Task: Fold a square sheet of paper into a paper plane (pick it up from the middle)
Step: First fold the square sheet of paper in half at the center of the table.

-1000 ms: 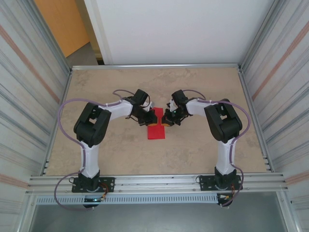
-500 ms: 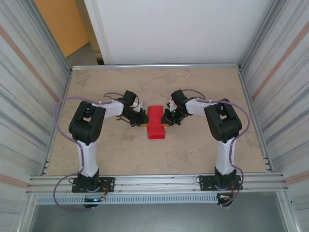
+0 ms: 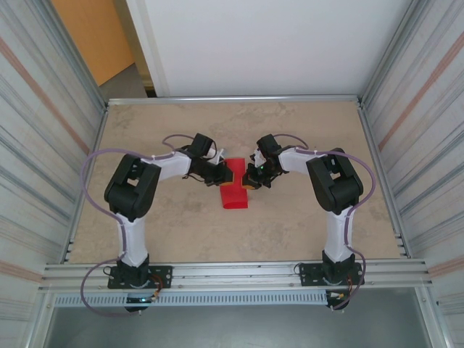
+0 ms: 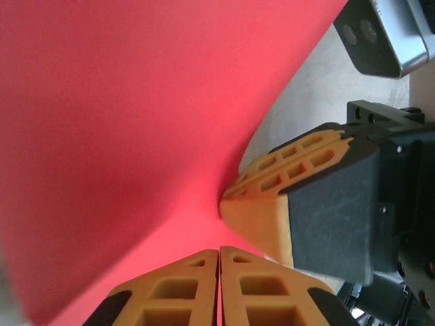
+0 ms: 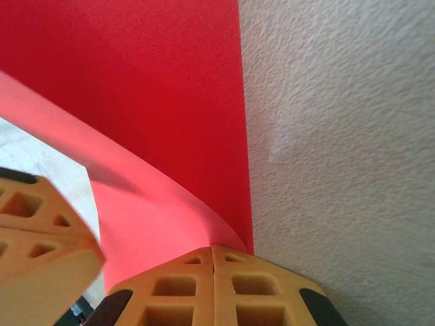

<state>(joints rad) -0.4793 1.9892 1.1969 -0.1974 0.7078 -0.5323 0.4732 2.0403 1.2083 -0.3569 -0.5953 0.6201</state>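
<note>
Orange-fingered and closed tight, the left gripper (image 3: 221, 175) reaches in from the 9 o'clock side of the beige table (image 3: 159, 232) and meets the square sheet of paper (image 3: 234, 190) at the sheet's 10 o'clock edge. In the left wrist view its two fingers (image 4: 170, 292) press flat against each other with no gap. The red paper sweeps down to their tips and appears nipped between them.

The sheet sits at the middle of the table, between the two grippers. From above it looks longer than it is wide, running from 12 to 6 o'clock, with its 6 o'clock end rounded instead of crisp. The right wrist view shows one part lying flat on the table and another part arching up over it in a smooth curve.

The right gripper (image 3: 251, 179) comes in from 3 o'clock and holds the sheet at about its 2 o'clock edge. Its fingers (image 5: 258, 299) are shut against each other, with the edge of the curved flap running straight into their tips. The two sets of fingertips are just beside each other on the paper, and each shows at the edge of the other's wrist view.
</note>
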